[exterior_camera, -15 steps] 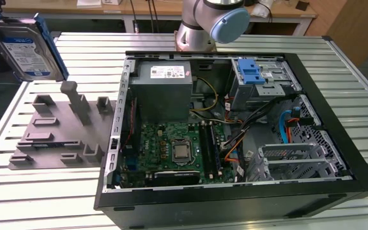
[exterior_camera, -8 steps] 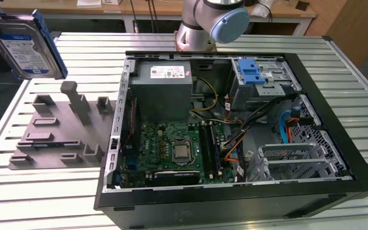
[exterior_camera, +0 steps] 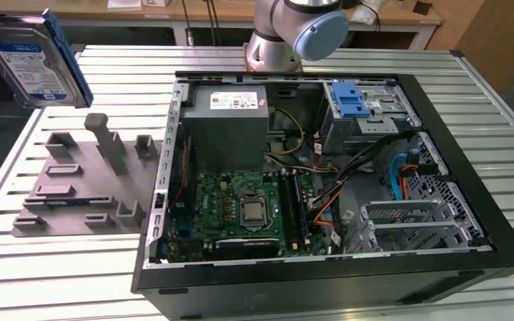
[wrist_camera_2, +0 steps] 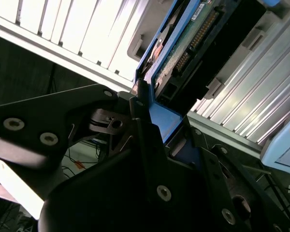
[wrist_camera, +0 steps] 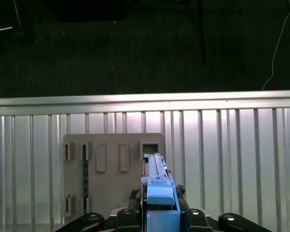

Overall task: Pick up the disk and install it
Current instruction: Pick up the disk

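Note:
The disk (exterior_camera: 32, 65), a silver hard drive with a white-and-blue label in a blue plastic bracket, hangs upright in the air at the exterior view's far left, above the table's back corner. In the first wrist view the disk (wrist_camera: 157, 186) stands edge-on, and my gripper (wrist_camera: 159, 216) is shut on its blue bracket with a black finger on each side. The second wrist view shows the disk's (wrist_camera_2: 195, 41) connector side and circuit board, with my gripper (wrist_camera_2: 159, 126) clamped on the bracket's end.
A grey fixture plate (exterior_camera: 78, 190) with upright pegs and slots lies on the slatted metal table (exterior_camera: 51, 274), below the disk. The open computer case (exterior_camera: 471, 267) holds a grey power-supply box (exterior_camera: 230, 124), a motherboard (exterior_camera: 248, 207) and a drive bay with a blue latch (exterior_camera: 351, 100). The arm's base (exterior_camera: 284, 33) stands behind the case.

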`<state>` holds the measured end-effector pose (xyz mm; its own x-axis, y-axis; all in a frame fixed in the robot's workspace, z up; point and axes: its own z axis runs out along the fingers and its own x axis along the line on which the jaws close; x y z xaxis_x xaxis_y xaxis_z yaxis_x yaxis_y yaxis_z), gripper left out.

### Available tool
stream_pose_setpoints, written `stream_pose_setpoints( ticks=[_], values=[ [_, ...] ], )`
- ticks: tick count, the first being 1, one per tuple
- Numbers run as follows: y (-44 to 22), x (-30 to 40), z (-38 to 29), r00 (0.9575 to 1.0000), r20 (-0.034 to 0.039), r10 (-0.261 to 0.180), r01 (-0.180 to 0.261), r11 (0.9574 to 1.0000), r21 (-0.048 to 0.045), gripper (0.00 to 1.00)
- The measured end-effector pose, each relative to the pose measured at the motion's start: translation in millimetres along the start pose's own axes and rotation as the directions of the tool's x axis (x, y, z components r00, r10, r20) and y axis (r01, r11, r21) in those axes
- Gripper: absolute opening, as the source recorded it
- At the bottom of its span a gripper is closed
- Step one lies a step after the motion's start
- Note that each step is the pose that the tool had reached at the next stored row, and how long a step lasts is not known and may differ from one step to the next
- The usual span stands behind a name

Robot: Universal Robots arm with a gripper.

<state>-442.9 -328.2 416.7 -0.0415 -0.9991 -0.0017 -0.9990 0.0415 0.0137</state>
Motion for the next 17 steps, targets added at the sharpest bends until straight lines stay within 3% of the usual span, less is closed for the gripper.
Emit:
stream_pose_setpoints(
  ticks=[17],
  values=[
    [0.1, 0.0, -6.4, 1.0000, 0.0000, 0.000, 0.000, 1.0000, -0.0001, 0.36]
  ],
)
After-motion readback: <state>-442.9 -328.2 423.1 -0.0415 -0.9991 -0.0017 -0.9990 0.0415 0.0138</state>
